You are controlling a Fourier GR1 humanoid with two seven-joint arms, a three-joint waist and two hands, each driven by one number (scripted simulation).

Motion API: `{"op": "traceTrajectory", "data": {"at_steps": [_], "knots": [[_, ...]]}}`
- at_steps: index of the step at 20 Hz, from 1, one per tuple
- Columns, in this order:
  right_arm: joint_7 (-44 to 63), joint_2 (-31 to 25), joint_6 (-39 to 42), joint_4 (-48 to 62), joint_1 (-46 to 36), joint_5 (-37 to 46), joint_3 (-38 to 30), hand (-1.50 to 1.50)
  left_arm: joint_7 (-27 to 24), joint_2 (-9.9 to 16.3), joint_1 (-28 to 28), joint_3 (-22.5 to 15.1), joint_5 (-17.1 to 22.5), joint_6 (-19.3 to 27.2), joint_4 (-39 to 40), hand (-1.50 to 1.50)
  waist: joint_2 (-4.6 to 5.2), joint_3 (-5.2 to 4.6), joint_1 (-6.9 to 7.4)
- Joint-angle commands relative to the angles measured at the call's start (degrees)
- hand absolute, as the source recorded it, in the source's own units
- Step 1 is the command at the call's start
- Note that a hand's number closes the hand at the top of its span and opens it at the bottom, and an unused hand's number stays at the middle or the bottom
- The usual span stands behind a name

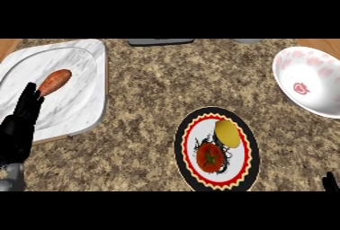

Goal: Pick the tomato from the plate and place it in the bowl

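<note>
From the head view you have the tomato (pixel 210 158) sitting on the black-rimmed plate (pixel 188 175), low on its face, with a yellow fruit (pixel 228 133) touching or nearly touching it just above. The bowl (pixel 292 92) lies well apart, at the right edge, tilted so its inside faces you.

Your right hand (pixel 330 181) shows only as a dark tip at the lower right corner; you cannot tell how it is set. Your left hand (pixel 20 128) rests at the left edge, fingers straight and up, over the marble board (pixel 79 67) that carries a sweet potato.

Likely trouble, as I judge it: 1, closing on the tomato from above may nudge the yellow fruit or catch it too; 2, the round tomato may roll on the flat plate; 3, a release near the bowl's close rim may let it spill out onto the counter (pixel 153 90).
</note>
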Motion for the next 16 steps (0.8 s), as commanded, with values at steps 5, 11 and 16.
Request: {"op": "traceTrajectory", "data": {"at_steps": [5, 11, 16], "knots": [[13.75, 8.81, 8.07, -20.14, 14.99, 26.65, 6.62, -1.50, 1.84, -0.67, -2.80, -1.35, -0.20, -1.48, -1.21, 0.00, 1.11, 0.12, 4.38], [22.06, 10.58, 25.17, -21.08, 18.04, 37.22, 10.98, -1.50, 2.56, -1.11, -3.17, -3.10, -1.13, -1.81, -3.19, 0.00, 1.67, 0.02, 6.41], [32.03, 14.96, 42.46, -23.71, 10.49, 42.95, 14.19, -1.50, 2.52, -2.07, -6.82, -3.33, -1.95, -1.83, 0.51, 0.00, 2.05, 0.10, 6.79]]}}
